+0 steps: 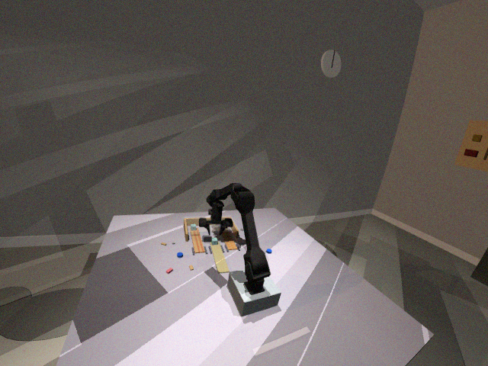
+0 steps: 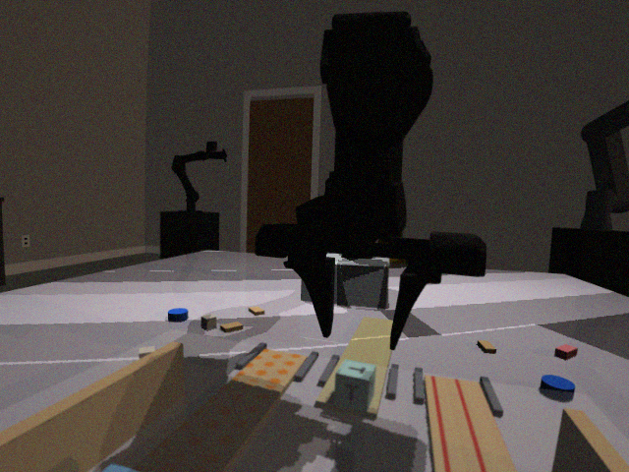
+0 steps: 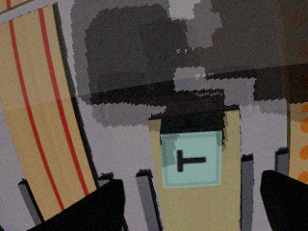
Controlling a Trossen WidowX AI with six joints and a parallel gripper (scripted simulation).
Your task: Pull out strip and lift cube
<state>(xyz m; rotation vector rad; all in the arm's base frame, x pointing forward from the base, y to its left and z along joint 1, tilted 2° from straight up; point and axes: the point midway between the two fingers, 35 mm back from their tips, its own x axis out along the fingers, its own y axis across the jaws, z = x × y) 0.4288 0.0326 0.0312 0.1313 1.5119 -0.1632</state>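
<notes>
The pale teal cube (image 1: 214, 241) (image 2: 354, 383) (image 3: 212, 177) with a dark T label stands on the far end of the plain yellow strip (image 1: 219, 260) (image 2: 372, 332) (image 3: 202, 212). That strip lies out towards the robot base, its cube end near the grey guide rails (image 2: 392, 381). My gripper (image 1: 215, 232) (image 2: 360, 341) (image 3: 193, 187) is open and empty, its fingertips above the strip and to either side of it, higher than the cube. The red-striped strip (image 1: 198, 242) (image 2: 457, 421) (image 3: 36, 96) and the orange-dotted strip (image 1: 230, 245) (image 2: 268, 368) lie on either side.
Another pale cube (image 1: 193, 226) is at the far end of the striped strip. Wooden walls (image 1: 186, 232) (image 2: 101, 401) stand around the strips' far ends. Blue discs (image 1: 180, 255) (image 1: 269, 251), a red block (image 1: 169, 270) (image 2: 565, 351) and small tan pieces lie around.
</notes>
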